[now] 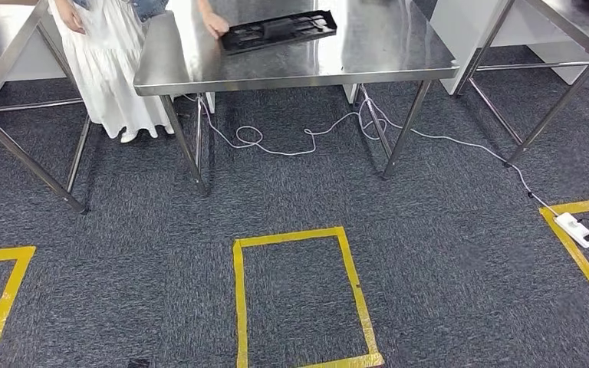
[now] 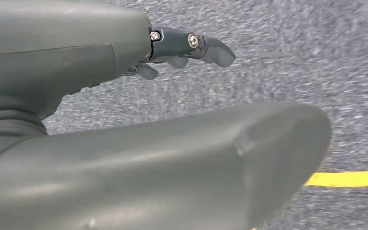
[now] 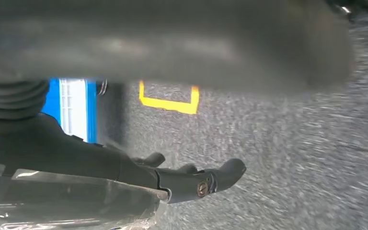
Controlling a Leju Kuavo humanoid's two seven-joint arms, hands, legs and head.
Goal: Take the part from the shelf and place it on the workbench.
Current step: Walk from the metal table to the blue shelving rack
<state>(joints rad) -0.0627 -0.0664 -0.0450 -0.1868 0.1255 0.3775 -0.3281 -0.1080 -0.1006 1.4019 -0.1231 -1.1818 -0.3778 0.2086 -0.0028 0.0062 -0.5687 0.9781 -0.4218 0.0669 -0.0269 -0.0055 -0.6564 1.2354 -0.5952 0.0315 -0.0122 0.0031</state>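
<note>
Part flat on the worktop, a person's hand steadying its end | left hand slack, holding nothing | right hand spread, free.

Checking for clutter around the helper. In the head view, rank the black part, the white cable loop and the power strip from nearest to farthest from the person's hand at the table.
1. black part: on the steel table, touched by the person's hand.
2. white cable loop: on the carpet under the table.
3. power strip: on the carpet far to the right, beside yellow tape.
</note>
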